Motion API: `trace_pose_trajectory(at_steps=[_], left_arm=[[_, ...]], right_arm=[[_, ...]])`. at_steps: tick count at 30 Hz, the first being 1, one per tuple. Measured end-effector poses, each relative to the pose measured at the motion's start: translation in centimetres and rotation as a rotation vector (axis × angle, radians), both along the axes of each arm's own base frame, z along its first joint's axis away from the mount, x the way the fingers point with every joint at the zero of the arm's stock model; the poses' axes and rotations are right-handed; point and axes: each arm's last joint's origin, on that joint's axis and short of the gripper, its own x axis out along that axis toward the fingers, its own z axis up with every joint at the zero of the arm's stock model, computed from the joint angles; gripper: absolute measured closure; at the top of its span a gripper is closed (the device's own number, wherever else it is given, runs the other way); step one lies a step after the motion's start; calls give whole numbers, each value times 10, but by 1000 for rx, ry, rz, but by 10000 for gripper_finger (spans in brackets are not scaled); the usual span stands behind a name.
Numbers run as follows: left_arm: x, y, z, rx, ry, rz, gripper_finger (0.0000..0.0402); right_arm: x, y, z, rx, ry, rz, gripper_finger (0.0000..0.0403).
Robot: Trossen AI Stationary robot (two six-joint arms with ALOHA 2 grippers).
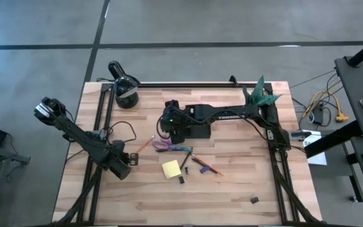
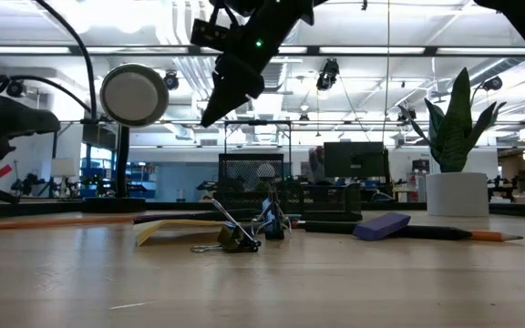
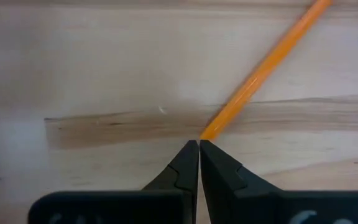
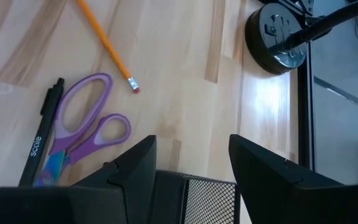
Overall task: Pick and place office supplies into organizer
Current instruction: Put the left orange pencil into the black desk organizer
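The right gripper (image 4: 191,162) hangs with its jaws partly open and empty above the organizer (image 4: 194,193), a dark mesh box near the middle of the table (image 1: 232,189). Just near of it lie the purple-handled scissors (image 4: 82,127) with a black pen (image 4: 40,140) beside them. An orange pencil (image 3: 263,65) lies to their left. The left gripper (image 3: 199,155) is low on the left side, its jaws closed on nothing, with the tips at the pencil's end. The yellow sticky-note pad (image 1: 171,169) lies nearer.
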Motion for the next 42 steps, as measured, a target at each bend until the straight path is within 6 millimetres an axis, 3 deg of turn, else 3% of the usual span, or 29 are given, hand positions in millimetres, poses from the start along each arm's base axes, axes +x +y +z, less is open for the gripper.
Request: trace_pose_trajectory(at_steps=[14, 17, 21, 25, 35, 42], left_arm=[[-7, 5, -6, -1, -15, 1, 401], [-7, 5, -7, -1, -11, 1, 401], [-7, 5, -8, 1, -1, 0, 402], [-7, 5, -8, 4, 1, -3, 402], [-7, 6, -9, 10, -1, -4, 402], [-8, 7, -10, 16, 2, -7, 402]], right_arm=[[3, -1, 5, 3, -43, 0, 209], [5, -7, 13, 17, -78, -6, 209], [4, -22, 17, 160, -104, 55, 209], [8, -30, 3, 175, -65, 117, 209], [33, -25, -37, 77, -59, 247, 209], [54, -27, -48, 65, -85, 255, 209]])
